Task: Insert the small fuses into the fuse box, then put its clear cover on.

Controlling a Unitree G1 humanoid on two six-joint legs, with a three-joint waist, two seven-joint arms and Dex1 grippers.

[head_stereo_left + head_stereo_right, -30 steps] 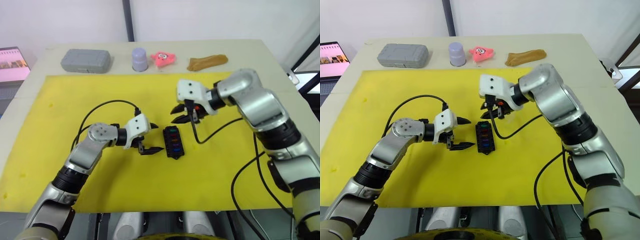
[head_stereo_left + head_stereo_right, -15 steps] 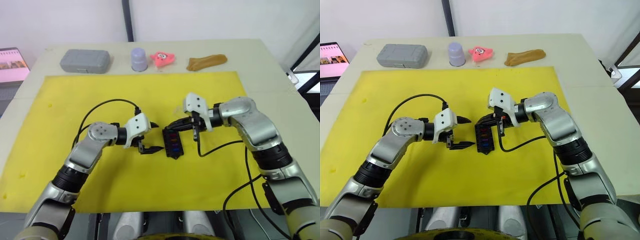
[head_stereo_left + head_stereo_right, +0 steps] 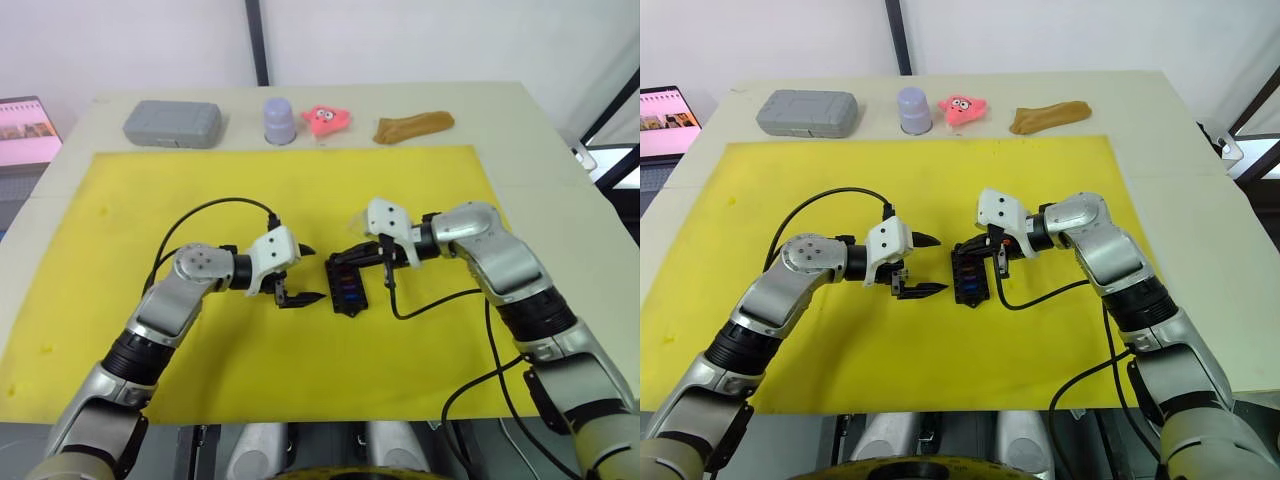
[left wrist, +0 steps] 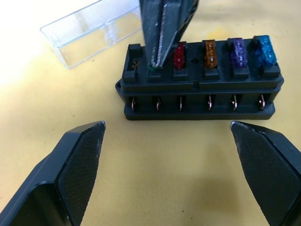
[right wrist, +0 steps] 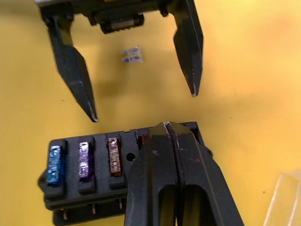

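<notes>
Now the right end effector [image 4: 162, 33], shut and pressing on top of a green fuse [image 4: 151, 68], meets the fuse box [image 4: 200, 84]; left end effector [image 3: 300, 275] gapes wide alongside.

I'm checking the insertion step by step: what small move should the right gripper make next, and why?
Probably keep pressing straight down. The right gripper is shut and on top of a green fuse sitting in its slot of the fuse box, lower than the red fuse. One end slot looks empty, and the clear cover lies beside the box.

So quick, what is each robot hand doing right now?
Left end effector: open, holding nothing, beside the fuse box.
Right end effector: closed, pressing a green fuse into the fuse box.
</notes>
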